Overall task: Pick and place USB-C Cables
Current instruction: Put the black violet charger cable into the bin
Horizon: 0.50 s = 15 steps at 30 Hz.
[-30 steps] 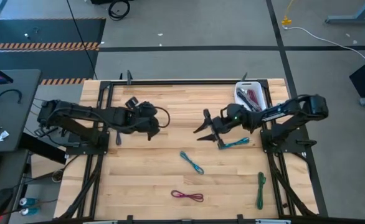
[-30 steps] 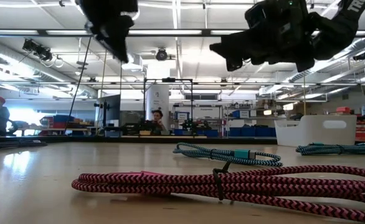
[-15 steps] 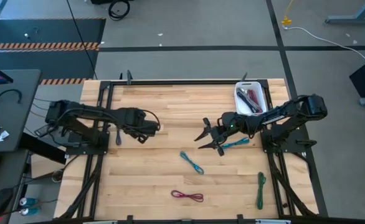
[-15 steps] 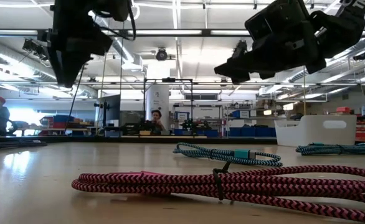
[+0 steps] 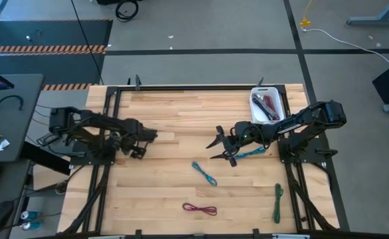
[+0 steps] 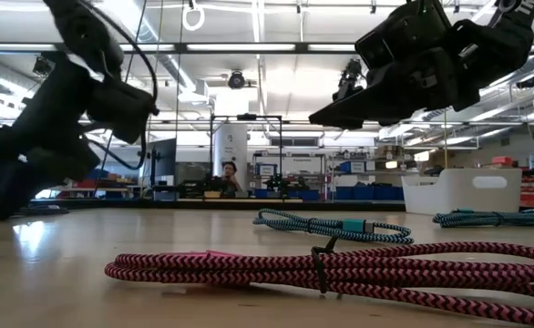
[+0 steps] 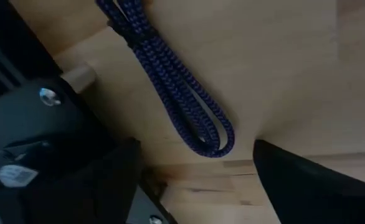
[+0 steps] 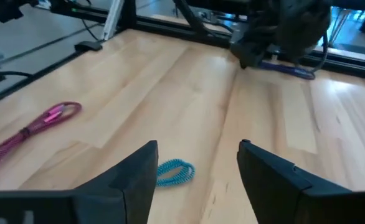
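- Two claws work over the wooden worktop (image 5: 181,119): the left claw (image 5: 143,141) sits low near the left edge, and the right claw (image 5: 221,146) hangs above the middle, toward the right side.
- Left claw: its fingers are spread apart and hold nothing. In the left wrist view the purple cable (image 7: 170,81) lies flat on the wood between them; from above it is hidden under the claw, by the left edge (image 5: 126,145).
- Right claw: its fingers stand partly open and empty, raised clear of the wood in the low view (image 6: 340,114).
- Teal cable (image 5: 251,153) lies on the worktop just beside the right claw, toward the right edge.
- Light blue cable (image 5: 205,173) lies near the middle of the worktop, closer to the front edge than the claws.
- Magenta-red cable (image 5: 200,209) rests close to the front edge, about midway along it.
- Green cable (image 5: 277,202) lies stretched out near the front right corner.
- White bin (image 5: 256,106) stands at the back right corner with a maroon cable (image 5: 270,105) and a grey cable (image 5: 260,104) inside.
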### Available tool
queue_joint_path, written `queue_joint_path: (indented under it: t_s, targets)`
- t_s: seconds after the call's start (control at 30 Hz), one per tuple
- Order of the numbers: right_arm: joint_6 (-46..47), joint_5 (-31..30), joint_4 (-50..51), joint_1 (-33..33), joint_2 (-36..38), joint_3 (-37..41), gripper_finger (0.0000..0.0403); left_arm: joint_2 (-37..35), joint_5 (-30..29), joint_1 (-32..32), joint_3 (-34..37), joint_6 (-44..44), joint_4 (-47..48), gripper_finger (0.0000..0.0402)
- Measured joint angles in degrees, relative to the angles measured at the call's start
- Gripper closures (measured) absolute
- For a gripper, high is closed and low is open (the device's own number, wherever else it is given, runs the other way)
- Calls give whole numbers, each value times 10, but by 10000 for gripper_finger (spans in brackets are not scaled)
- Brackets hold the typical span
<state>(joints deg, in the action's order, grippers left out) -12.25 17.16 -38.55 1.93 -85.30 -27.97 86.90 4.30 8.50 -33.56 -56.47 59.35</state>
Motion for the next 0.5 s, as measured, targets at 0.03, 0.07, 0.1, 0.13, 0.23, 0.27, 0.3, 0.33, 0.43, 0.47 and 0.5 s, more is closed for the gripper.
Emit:
queue_joint_path:
  t_s: [0.03,0.07,0.1,0.13,0.23,0.27,0.3,0.33,0.43,0.47,0.5]
  targets:
    - [0,-5,-2,0,0,0,177,-2,6,9,4,2,-7,85]
    - [0,-7,-4,0,0,0,177,-4,6,17,5,11,-11,87]
    - [0,-8,-5,0,0,0,177,-7,1,24,5,18,-11,89]
    - [0,-8,-4,0,0,0,178,-9,-9,31,-1,26,-9,93]
    - [0,-7,-4,-1,0,0,180,-12,-20,65,-7,41,-6,102]
    - [0,-7,-3,-1,0,0,180,-12,-19,78,-4,46,-5,104]
    - [0,-7,-1,-2,0,0,180,-10,-19,89,0,49,-6,107]
    - [0,-7,0,-3,0,0,180,-11,-17,99,4,54,-9,109]
    - [0,-6,8,-5,0,0,180,-12,-1,124,14,77,-22,114]
    - [0,-6,9,-5,0,0,180,-12,1,131,15,86,-25,117]
    - [-2,-6,12,-5,0,0,180,-12,4,139,17,95,-28,120]
